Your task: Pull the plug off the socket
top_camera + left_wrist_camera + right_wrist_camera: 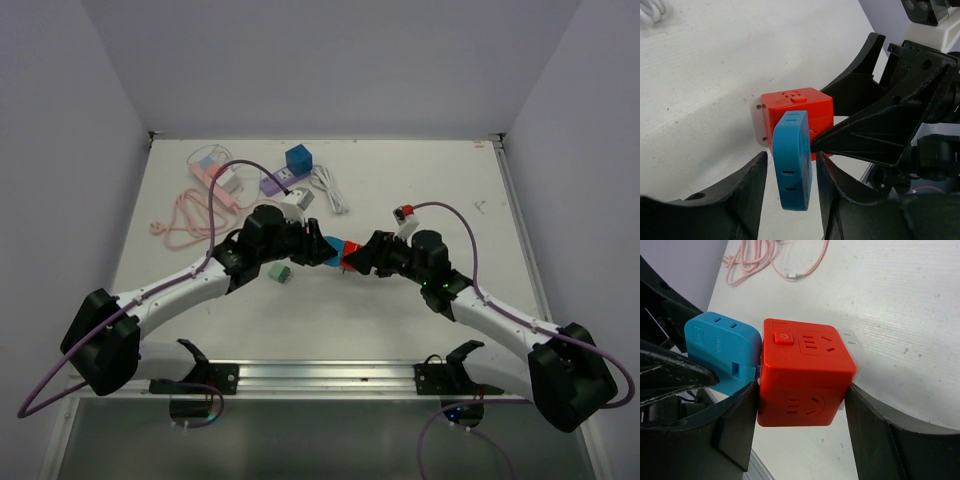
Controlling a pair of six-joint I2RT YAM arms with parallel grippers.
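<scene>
Left claw (790,192) is closing on a blue plug (722,352), a finger beside each flat side. Right claw (801,390) is closed across a red cube socket (797,107), one finger on each opposite face. Plug and socket are joined, blue flush against red, held between the two arms over the middle of the worktop (400,330), clear of its surface. Both look like hard, light, smooth plastic, rigid enough to squeeze firmly but liable to slip. The flat faces are the best hold, and a straight pull along the pins should avoid bending them. Farther back lie a pink cable (185,215), a white cable (330,190) and a blue cube (298,160).
</scene>
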